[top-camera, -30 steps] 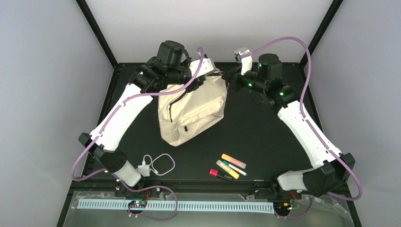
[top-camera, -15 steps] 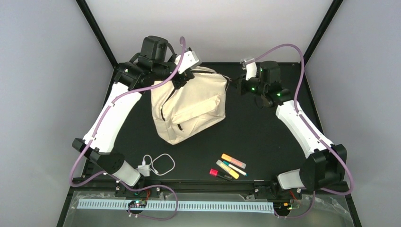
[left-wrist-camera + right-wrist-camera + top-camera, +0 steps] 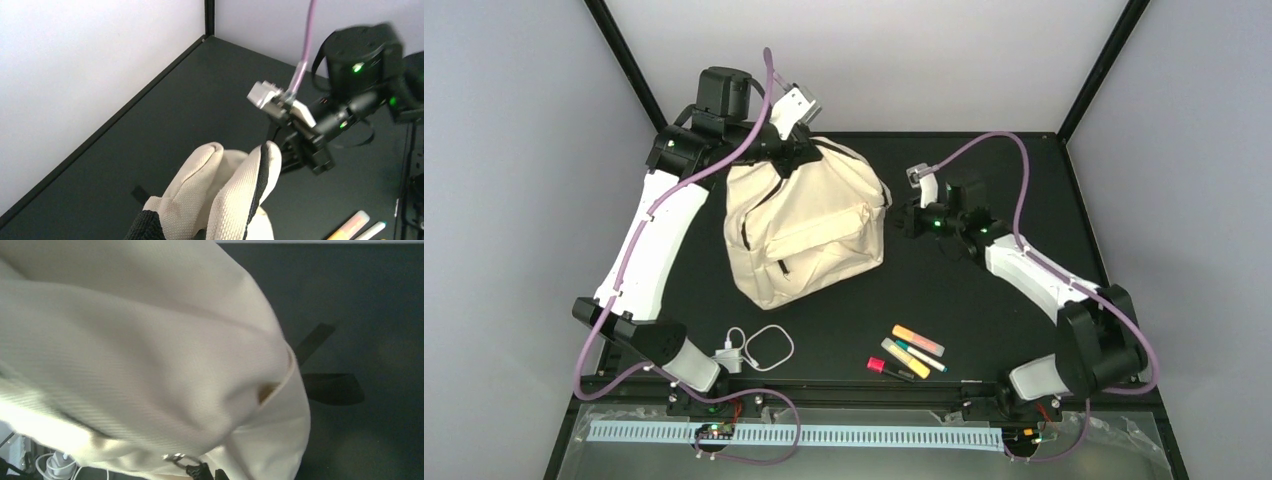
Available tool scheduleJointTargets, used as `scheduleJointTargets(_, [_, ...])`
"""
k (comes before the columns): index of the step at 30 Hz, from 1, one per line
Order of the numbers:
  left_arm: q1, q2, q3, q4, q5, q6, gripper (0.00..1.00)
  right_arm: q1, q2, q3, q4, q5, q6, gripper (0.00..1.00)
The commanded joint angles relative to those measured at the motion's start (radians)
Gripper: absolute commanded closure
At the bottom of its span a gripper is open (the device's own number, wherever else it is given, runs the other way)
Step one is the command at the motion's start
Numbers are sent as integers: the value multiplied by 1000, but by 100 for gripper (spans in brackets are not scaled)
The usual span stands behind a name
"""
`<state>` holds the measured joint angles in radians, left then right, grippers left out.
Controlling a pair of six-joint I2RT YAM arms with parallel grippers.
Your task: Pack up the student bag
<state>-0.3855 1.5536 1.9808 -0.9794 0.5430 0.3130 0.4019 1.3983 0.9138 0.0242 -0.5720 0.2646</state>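
Note:
The student bag [image 3: 809, 235] is a cream fabric backpack standing at the middle-left of the table, front pocket towards the arms. My left gripper [image 3: 794, 160] is at the bag's top and is shut on a bunch of its fabric [image 3: 225, 190]; its fingers are hidden under the cloth. My right gripper [image 3: 905, 216] is at the bag's right side. In the right wrist view the bag [image 3: 150, 350] fills the left and middle of the frame, and a metal ring with a black zipper pull [image 3: 186, 459] runs into my right gripper [image 3: 216, 475], which is shut on it.
Several highlighters and pens [image 3: 909, 352] lie at the front right of the mat. A white charger with a coiled cable [image 3: 754, 350] lies at the front left. Black bag straps [image 3: 330, 387] lie on the mat behind the bag. Black frame posts stand at the far corners.
My left gripper has moved left and carried the bag's top with it. My right gripper has moved nearer and lower, from the bag's top right corner down its right side.

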Motion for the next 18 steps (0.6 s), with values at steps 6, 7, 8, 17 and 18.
scheduleJointTargets(6, [21, -49, 232, 226, 123, -176, 98, 12, 230, 56, -109, 164, -5, 99])
scheduleJointTargets(7, [20, -58, 218, 226, 117, -181, 98, 12, 234, 65, -115, 157, -10, 99])
scheduleJointTargets(8, [21, -67, 194, 228, 108, -186, 98, 12, 224, 74, -116, 150, -13, 99])
scheduleJointTargets(17, [27, -65, 10, 295, -26, -299, 98, 22, -147, 50, -38, 129, 2, 32])
scheduleJointTargets(18, [31, -58, 5, 300, -37, -317, 98, 43, -202, 18, -11, 153, 12, 29])
